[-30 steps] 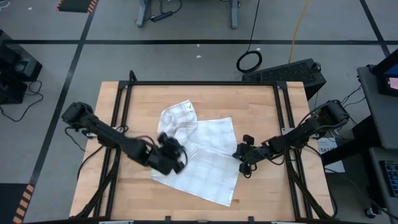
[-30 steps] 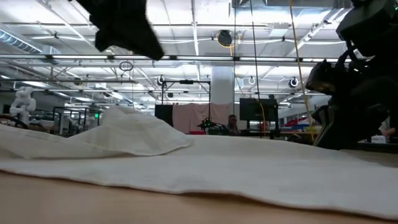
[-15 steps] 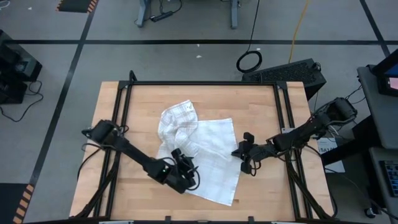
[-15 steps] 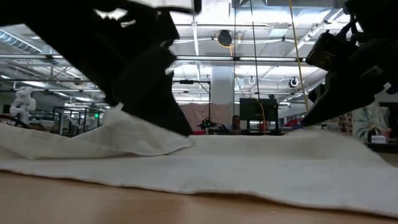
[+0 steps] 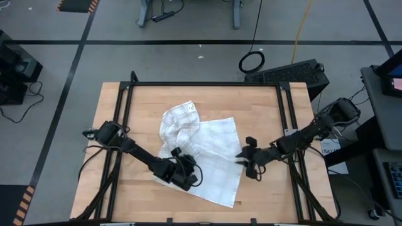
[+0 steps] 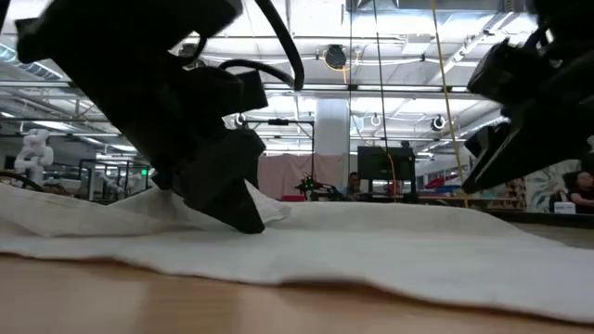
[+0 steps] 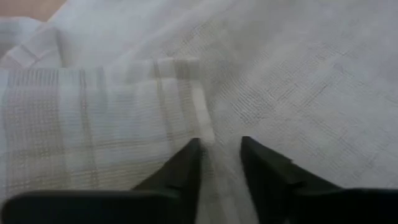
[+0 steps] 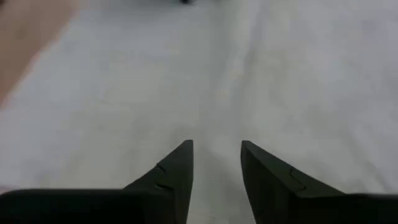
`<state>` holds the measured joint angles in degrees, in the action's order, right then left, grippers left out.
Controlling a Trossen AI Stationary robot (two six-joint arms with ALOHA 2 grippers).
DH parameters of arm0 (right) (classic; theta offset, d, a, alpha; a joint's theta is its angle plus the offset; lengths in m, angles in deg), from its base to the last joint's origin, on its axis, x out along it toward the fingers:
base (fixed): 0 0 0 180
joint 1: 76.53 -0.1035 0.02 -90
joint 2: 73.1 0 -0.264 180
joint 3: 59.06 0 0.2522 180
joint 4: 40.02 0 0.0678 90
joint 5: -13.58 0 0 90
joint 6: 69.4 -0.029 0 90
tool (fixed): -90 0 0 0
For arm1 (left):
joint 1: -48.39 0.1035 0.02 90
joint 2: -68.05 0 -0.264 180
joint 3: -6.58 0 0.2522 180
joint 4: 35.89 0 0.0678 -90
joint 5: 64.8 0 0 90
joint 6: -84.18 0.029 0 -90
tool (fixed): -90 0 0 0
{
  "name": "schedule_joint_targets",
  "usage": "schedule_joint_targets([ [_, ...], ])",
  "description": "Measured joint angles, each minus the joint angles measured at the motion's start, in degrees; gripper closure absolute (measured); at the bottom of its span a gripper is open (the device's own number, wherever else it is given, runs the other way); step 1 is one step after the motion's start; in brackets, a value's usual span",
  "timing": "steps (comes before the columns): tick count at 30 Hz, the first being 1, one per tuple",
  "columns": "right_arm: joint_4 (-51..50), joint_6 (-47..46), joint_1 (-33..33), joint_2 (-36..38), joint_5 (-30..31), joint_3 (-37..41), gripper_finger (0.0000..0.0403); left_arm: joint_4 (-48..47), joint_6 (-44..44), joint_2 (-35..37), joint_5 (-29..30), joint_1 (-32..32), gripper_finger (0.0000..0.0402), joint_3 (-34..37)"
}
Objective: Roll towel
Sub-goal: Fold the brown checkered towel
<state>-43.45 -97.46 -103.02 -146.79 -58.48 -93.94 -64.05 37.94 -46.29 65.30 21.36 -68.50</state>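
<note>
Your towel (image 5: 201, 157) is lying spread out near the middle of the wooden tabletop (image 5: 264, 107), mostly flat over its front and right part, with a bunched, wrinkled heap at its far left corner. In the low view the towel (image 6: 371, 250) is stretching across the whole width as a pale sheet, rising into that rumpled mound at the left.

Your left gripper (image 5: 187, 176) is down at the middle of the towel, its arm reaching in diagonally from the tabletop's left side. Seen from the left wrist, the left gripper (image 7: 221, 152) is sitting right on the cloth (image 7: 280, 81), beside a folded-over flap showing the grey check pattern; its fingers (image 7: 186, 165) are standing slightly apart, with only a narrow gap between them, and you cannot tell from here whether any cloth is pinched in that gap.

Your right gripper (image 5: 246, 162) is hovering at the towel's right edge, its arm coming in from the right side. From the right wrist, the right gripper (image 8: 216, 152) is pointing down over smooth white cloth (image 8: 186, 74), its fingers (image 8: 177, 168) parted a little and grasping nothing.
</note>
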Motion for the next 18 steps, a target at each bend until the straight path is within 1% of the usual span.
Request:
schedule_joint_targets([
  [4, 5.5, 3.0, -3.4, -0.4, -0.1, -0.1, 0.0266, -2.5, 0.4, 0.8, 1.7, 0.5, 0.0378, 0.1],
  [5, 6.6, 3.6, -4.1, -0.7, -0.1, -0.1, 0.0266, -3.2, 0.3, 1.3, 2.2, 0.5, 0.0389, 0.1],
  [6, 7.5, 3.9, -4.6, -1.3, 0.1, -0.1, 0.0266, -3.4, 0.2, 2.1, 2.5, 0.6, 0.0390, 0.1],
  [9, 9.9, 4.2, -5.6, -3.7, 1.8, -0.1, 0.0268, -4.0, 0.1, 4.4, 2.8, 0.7, 0.0378, 0.1],
  [13, 15.7, 3.6, -5.5, -8.8, 1.7, -0.1, 0.0268, -4.3, 0.0, 6.9, 2.0, 0.7, 0.0366, 0.1],
  [16, 20.4, 3.4, -5.5, -13.1, 1.5, -0.1, 0.0269, -4.8, -0.3, 7.2, 2.0, 0.6, 0.0363, 0.1],
  [18, 21.8, 3.2, -5.5, -15.3, 1.4, -0.1, 0.0269, -6.0, -1.9, 7.1, 1.9, 0.6, 0.0362, 0.1],
])
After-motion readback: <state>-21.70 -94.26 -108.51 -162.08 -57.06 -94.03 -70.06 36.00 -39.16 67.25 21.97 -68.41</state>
